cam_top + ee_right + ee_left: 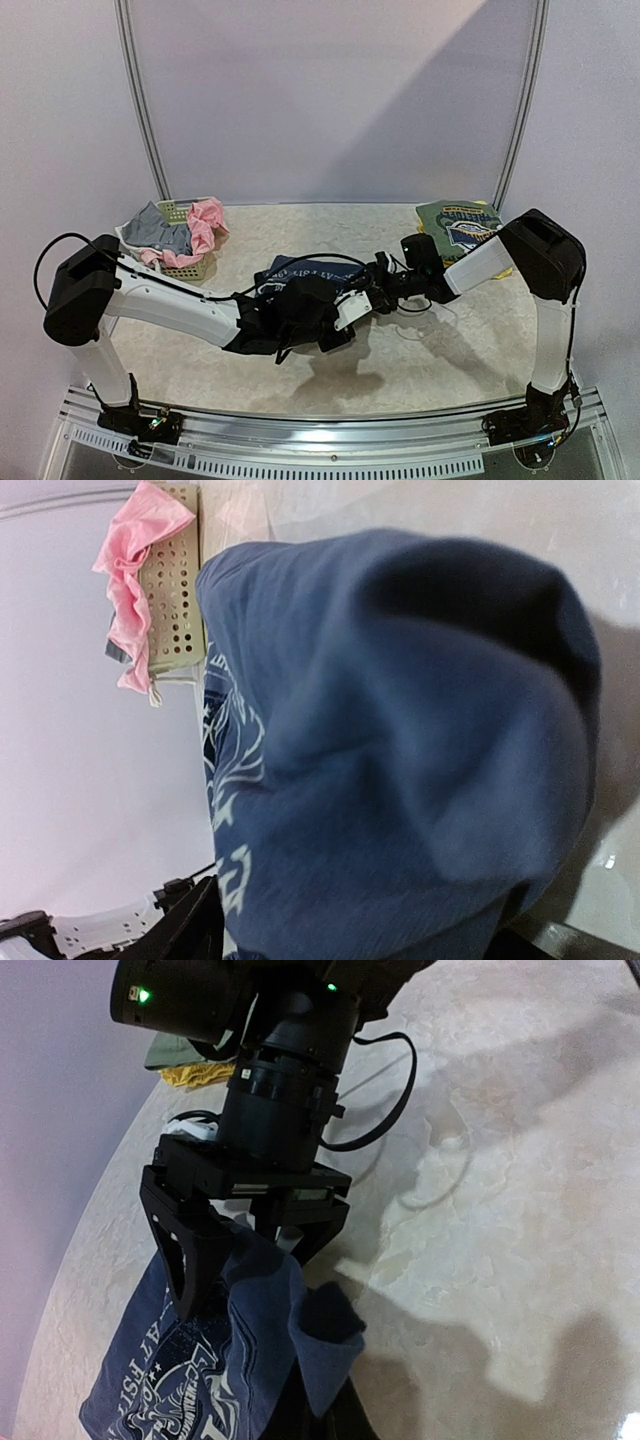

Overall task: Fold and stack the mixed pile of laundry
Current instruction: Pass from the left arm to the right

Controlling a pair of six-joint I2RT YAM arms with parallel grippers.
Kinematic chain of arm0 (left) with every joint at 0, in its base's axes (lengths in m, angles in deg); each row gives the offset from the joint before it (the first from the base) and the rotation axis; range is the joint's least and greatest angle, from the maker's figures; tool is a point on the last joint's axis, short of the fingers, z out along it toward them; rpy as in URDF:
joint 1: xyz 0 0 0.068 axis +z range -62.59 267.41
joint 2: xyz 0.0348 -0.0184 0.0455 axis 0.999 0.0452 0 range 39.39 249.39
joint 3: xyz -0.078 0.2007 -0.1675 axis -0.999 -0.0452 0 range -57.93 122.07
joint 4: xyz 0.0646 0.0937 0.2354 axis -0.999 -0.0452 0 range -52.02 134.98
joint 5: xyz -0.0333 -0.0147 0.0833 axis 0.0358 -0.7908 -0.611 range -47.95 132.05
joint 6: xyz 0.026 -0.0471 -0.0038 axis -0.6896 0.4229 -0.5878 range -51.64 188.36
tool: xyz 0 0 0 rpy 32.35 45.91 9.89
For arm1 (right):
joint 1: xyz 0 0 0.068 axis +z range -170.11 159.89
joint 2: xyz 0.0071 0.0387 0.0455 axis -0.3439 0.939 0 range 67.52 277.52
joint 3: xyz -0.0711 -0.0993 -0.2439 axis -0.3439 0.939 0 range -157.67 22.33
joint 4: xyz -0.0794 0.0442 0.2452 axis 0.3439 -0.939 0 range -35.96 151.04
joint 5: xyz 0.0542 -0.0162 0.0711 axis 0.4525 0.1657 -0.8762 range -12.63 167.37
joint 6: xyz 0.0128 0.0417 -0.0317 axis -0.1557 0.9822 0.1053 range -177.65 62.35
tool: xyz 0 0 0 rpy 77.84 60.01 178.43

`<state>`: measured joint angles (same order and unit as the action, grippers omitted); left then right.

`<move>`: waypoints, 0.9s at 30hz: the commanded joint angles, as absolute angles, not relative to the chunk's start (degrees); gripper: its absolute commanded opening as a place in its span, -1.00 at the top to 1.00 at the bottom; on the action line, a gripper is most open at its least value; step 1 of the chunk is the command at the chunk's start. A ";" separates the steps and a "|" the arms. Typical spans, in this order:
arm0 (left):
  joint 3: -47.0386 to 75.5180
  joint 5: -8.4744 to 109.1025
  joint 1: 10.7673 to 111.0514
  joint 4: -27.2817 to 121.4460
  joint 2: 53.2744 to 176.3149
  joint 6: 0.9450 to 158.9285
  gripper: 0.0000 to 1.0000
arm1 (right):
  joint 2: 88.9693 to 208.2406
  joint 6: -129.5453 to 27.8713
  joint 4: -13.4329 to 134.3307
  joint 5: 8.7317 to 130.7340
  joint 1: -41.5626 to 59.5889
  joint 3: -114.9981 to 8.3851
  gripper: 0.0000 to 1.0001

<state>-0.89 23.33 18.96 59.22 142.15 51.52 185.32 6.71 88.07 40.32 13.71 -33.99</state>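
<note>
A navy printed tee point(300, 272) lies crumpled at the table's middle, where both arms meet over it. In the left wrist view my left gripper point(315, 1415) sits at the bottom edge, shut on a folded edge of the navy tee point(250, 1340). My right gripper point(245, 1280) points down over the tee with its black fingers point(185, 1260) spread, a fold of cloth between them. The tee point(400, 730) fills the right wrist view and hides most of the right gripper point(340, 940). The rest of the laundry pile, grey cloth point(160, 230) and pink cloth point(205, 225), rests on the basket.
A pale-green lattice basket point(190, 268) stands at the back left, near the wall. A folded green printed tee point(458, 225) lies at the back right. A black cable point(395, 1090) loops off the right arm above the marbled tabletop point(420, 350).
</note>
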 commanded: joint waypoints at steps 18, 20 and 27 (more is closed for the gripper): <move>-1.22 38.25 18.33 60.16 143.47 57.92 0.12 | 189.98 1.76 80.99 39.80 13.23 -39.73 0.93; -1.65 42.51 18.33 59.01 142.74 58.59 -0.23 | 189.84 -0.22 78.33 39.84 12.83 -40.89 0.99; -3.62 45.39 18.65 56.74 139.08 61.67 -0.75 | 188.97 -15.50 54.64 43.00 12.02 -49.83 1.00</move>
<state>-1.59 43.00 18.53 58.54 142.61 59.06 188.71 -4.18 70.83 39.83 12.79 -45.00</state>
